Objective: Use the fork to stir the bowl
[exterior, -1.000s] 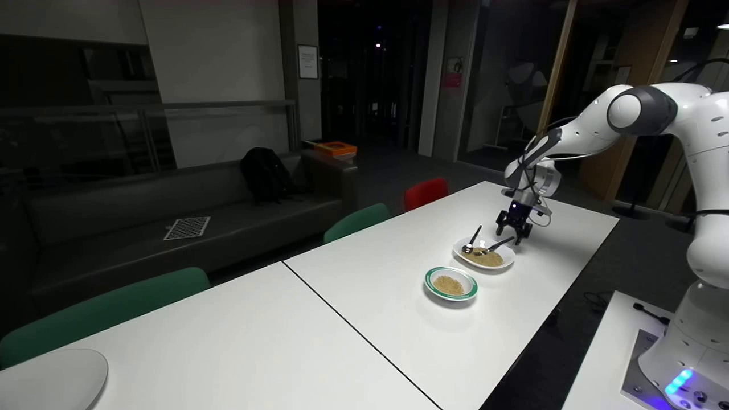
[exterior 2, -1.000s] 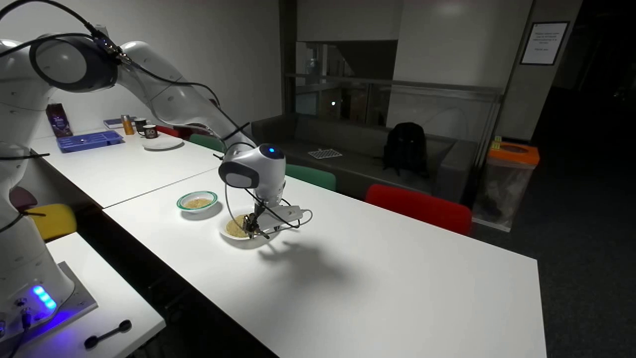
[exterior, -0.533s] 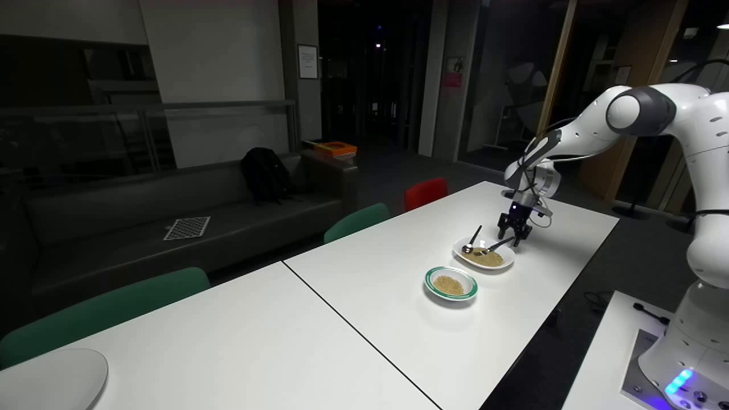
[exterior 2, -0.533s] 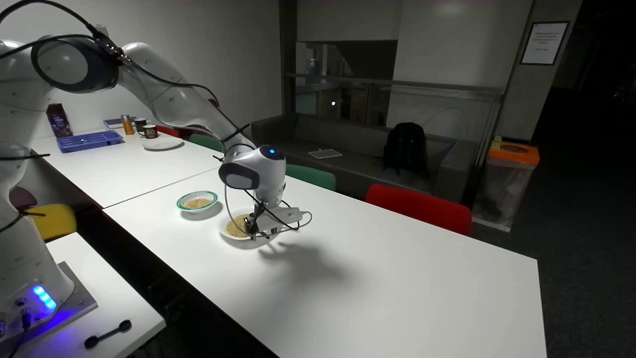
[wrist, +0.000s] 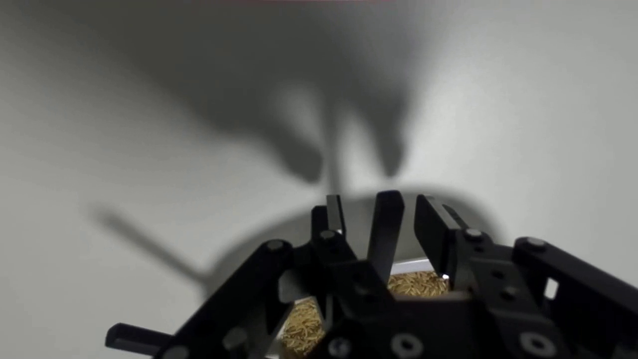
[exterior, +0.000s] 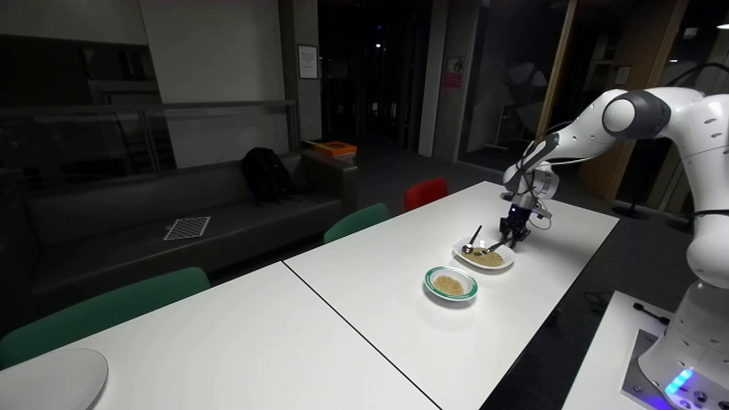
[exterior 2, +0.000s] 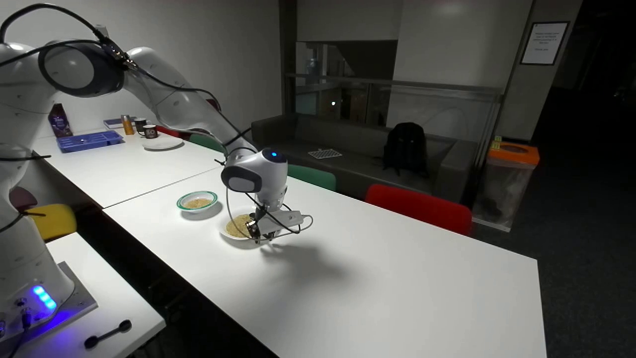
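We can't read the print on wall notice (exterior 2: 544,43) or purple packet (exterior 2: 60,120). Gripper (wrist: 379,209) parted around the fork (wrist: 386,232), gap each side, ungripped. Fork's in white dish (exterior 2: 224,233), partly hidden in an exterior view; green-rimmed bowl (exterior: 428,279) just beside.

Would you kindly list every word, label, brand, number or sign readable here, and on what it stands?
Nothing is clearly legible.
Black-framed white notice on the grey pillar: too small.
Tall purple packet with white lettering: blurred.
Dark mug with white marking: too small.
Red rectangular wall sign: blurred.
Yellow labels by the orange-topped bin: too small.
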Motion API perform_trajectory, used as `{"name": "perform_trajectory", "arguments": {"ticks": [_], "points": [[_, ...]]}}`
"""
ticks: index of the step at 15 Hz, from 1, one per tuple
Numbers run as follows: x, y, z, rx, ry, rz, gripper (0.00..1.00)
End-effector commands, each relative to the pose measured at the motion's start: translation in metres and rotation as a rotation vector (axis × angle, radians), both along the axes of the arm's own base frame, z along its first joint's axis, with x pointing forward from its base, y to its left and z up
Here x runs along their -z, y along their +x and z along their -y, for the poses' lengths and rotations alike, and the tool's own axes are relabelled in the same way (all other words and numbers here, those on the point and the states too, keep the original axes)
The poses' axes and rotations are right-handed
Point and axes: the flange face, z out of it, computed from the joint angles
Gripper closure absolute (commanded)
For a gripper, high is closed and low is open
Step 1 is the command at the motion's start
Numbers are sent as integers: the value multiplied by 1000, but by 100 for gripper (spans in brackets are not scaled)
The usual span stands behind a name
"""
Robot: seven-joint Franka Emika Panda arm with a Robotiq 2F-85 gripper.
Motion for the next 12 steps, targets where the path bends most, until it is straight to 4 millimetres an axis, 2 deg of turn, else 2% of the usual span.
{"name": "perform_trajectory", "arguments": {"ticks": [1, 3, 4, 7, 12], "points": [[-5, 6, 9, 13, -18, 2, 34], [-5, 8, 10, 13, -22, 1, 27], [-6, 8, 10, 12, -23, 1, 33], [-10, 10, 11, 11, -28, 4, 36], [-14, 11, 12, 13, -32, 6, 32]]}}
